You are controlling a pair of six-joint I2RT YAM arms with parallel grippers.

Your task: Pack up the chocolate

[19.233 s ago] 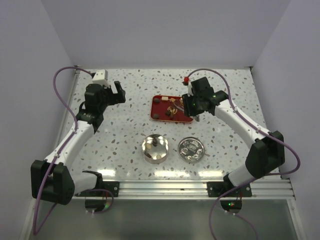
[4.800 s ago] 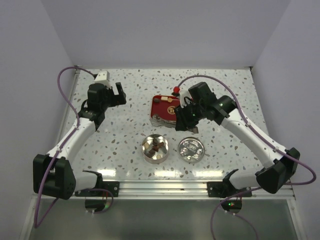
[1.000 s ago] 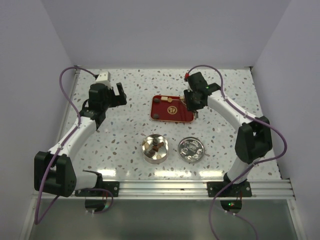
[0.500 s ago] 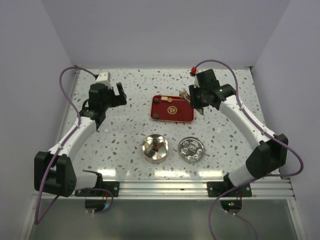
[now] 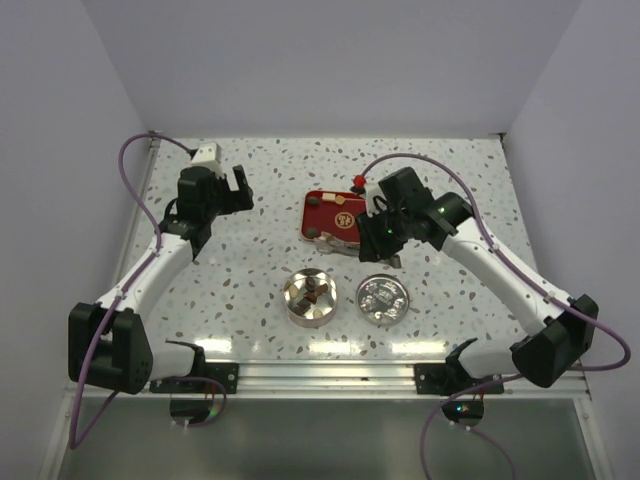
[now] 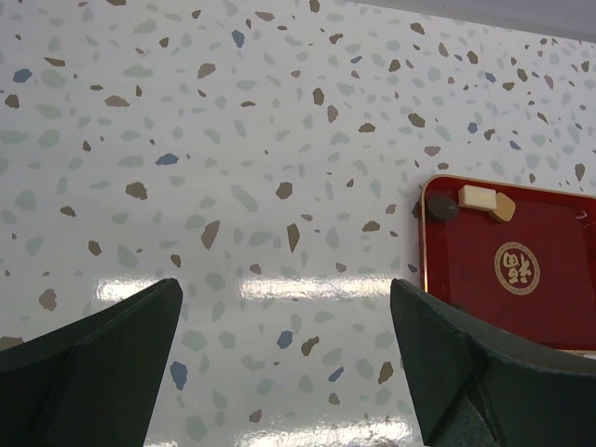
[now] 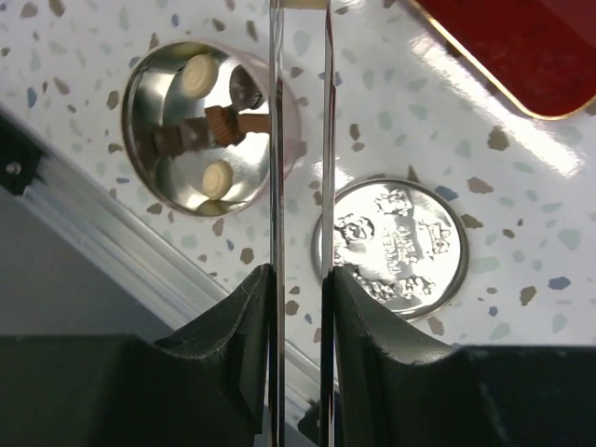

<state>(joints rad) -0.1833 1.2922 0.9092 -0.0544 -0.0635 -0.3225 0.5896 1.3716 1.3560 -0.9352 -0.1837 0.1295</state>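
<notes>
The round tin [image 5: 309, 296] stands open at the front centre with several chocolate pieces [image 7: 217, 177] inside, cream and brown. More chocolate [image 6: 476, 196] lies at a corner of the red tray [image 5: 322, 217]: one dark round, one cream, one tan piece. My right gripper [image 5: 386, 232] is shut on metal tongs [image 7: 277, 140], above the tray's front right, with the tin and its lid below it in the right wrist view. The tongs' tips are out of view. My left gripper [image 5: 236, 184] is open and empty, left of the tray.
The tin's embossed lid [image 5: 382, 298] lies flat to the right of the tin. The tray [image 6: 507, 265] shows at the right in the left wrist view. An aluminium rail [image 5: 400, 375] runs along the table's near edge.
My right gripper has swung from behind the tray's back right corner forward and left, over the tray's front right, near the tin and lid. The left arm has not moved.
</notes>
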